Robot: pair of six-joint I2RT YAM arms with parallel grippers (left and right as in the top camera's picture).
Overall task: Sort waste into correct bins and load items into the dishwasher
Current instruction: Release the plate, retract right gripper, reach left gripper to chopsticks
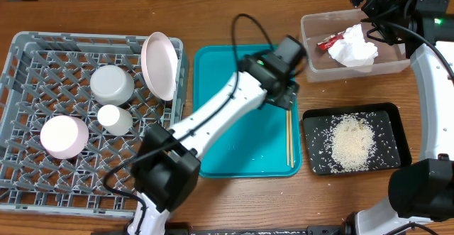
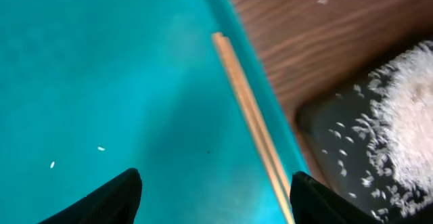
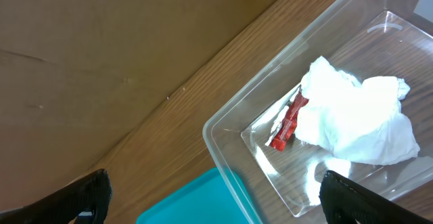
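Along the right-hand rim of the teal tray [image 1: 234,150] the chopsticks [image 2: 249,109] lie together, tucked against the raised edge. They appear to be the only task item not yet in the dish rack [image 1: 21,50]. The left gripper [image 2: 215,187] hangs low over them with its jaws standing apart and the pair of sticks running between them, nearer one finger than the other. Nothing is clamped as far as the wrist view shows, and whether that finger touches the wood cannot be told. Straddling the sticks crosswise is probably meant to let the fingers pinch both at once, although the rim beside them leaves little room. In the rack, the plate [image 1: 159,64] stands on edge against the wall, while the grey bowl [image 1: 112,84], the white cup [image 1: 113,119] and the small white-pink bowl [image 1: 64,135] sit on the lattice bottom. The waste looks sorted. The napkin [image 3: 358,126] and the red-and-white wrapper [image 3: 287,119] lie touching in the clear tub [image 3: 230,160], and the rice scraps [image 1: 351,141] are heaped in the black tray [image 1: 397,121], with a few stray grains on the teal tray. The right gripper [image 3: 213,197] hovers above the tub's corner with its jaws wide and empty, apparently parked clear of the left arm's work.
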